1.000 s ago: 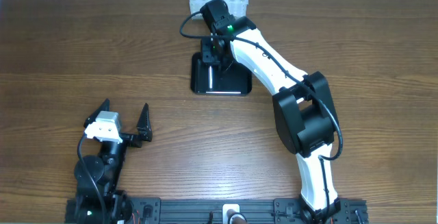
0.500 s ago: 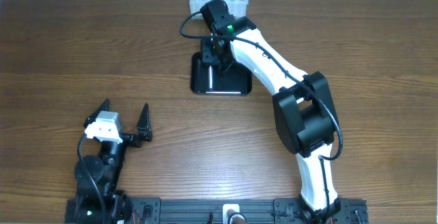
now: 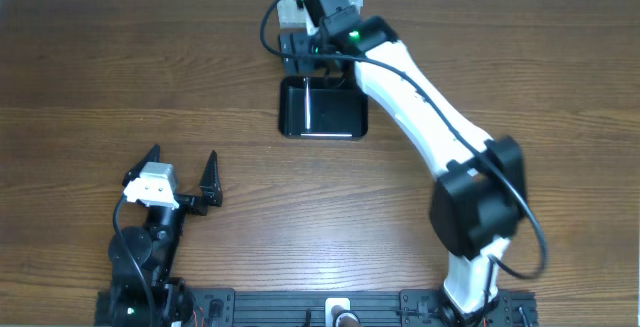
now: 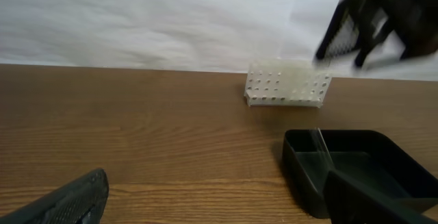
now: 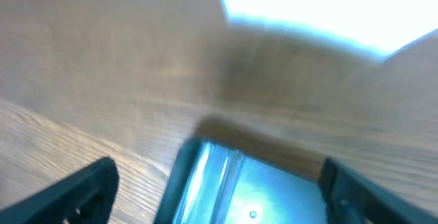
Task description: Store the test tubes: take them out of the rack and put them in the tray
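Your right gripper [image 5: 216, 172]: fingers spread wide, holding nothing, above the black rectangular plastic tray's [image 3: 352, 127] far rim | one clear test tube [image 3: 308, 107] lies inside | clear plastic rack [image 4: 287, 83] just beyond tray | left gripper [image 3: 181, 165]: wide apart, empty, well apart from tray.

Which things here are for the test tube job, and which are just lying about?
For the job: white plastic tube rack, black plastic tray, clear test tube in the tray, right pincer.
Just there: brown wooden table, left pincer.
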Tool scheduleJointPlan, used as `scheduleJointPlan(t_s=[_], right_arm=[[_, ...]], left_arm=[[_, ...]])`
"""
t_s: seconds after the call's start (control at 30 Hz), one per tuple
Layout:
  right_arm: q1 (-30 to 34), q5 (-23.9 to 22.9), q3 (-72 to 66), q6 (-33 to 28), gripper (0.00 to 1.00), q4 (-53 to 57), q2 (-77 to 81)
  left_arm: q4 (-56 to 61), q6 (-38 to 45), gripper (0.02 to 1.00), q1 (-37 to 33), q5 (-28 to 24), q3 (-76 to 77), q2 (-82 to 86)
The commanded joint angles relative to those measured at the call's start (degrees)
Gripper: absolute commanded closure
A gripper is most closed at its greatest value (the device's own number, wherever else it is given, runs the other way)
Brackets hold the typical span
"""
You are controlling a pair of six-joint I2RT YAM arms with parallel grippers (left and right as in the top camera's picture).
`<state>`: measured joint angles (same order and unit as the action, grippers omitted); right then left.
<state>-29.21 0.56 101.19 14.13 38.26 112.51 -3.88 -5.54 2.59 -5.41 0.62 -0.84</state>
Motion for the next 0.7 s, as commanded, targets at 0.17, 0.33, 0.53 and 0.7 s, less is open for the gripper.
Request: scheduleJointPlan(t_s=[0.17,0.33,0.53,0.7], right_arm=[[3.0,-15.6,0.3,-8.3,0.020,-12.2,-0.1],[5.1,-17.1,0.3,-8.4,0.007,-20.3,5.9],[7.1,-17.1,0.3,-4.8,0.009,-26.0,12.1],[8.3,-17.1,0.3,-4.3,0.012,-28.2,15.1]], left_arm=[[-0.1,0.6,0.018,-0.2,-0.6,-0.3,0.5],[-0.1,0.6,0.018,-0.2,-0.6,-0.3,0.5],[-0.1,0.6,0.018,-0.2,-0.6,-0.3,0.5],[-0.1,0.6,0.018,-0.2,-0.6,-0.3,0.5]])
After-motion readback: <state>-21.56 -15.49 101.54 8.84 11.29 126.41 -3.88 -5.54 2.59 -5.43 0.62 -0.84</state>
